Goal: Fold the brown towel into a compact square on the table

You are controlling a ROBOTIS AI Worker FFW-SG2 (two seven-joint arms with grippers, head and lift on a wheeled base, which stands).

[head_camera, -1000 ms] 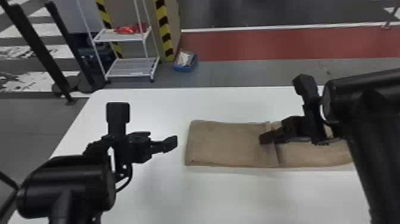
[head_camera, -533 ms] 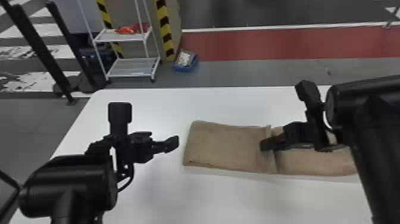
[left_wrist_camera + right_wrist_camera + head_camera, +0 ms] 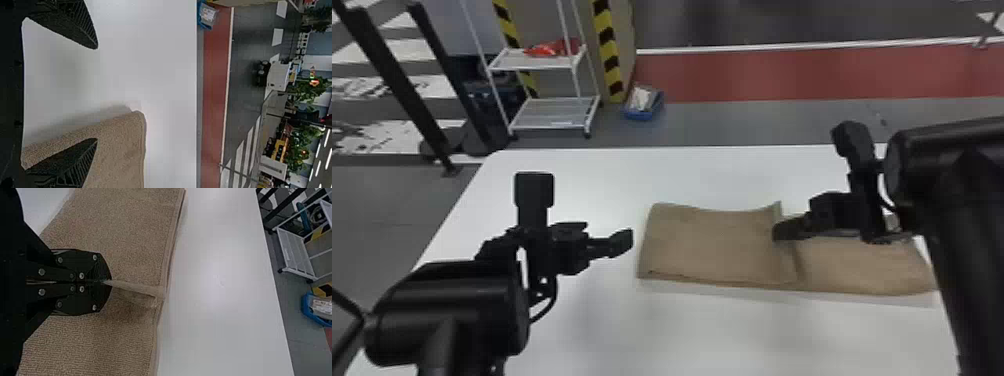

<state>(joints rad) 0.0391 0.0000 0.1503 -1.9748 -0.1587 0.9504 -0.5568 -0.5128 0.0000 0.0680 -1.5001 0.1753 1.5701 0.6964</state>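
Observation:
In the head view the brown towel lies as a long strip, its left part folded over in a thicker layer whose edge crosses near the middle. My right gripper is at that edge. The right wrist view has the right gripper shut on a raised ridge of the towel. Left of the towel, apart from it, is my left gripper. In the left wrist view the left gripper stands open with bare table between its fingers; one fingertip overlaps the view of the towel corner.
The white table carries the towel. On the floor beyond its far edge stand a white wire rack and a blue bin. The right forearm hangs over the table's right side.
The towel's middle edge has risen at its far end where the right gripper holds it. Right gripper and towel have shifted slightly. The left arm has barely moved.

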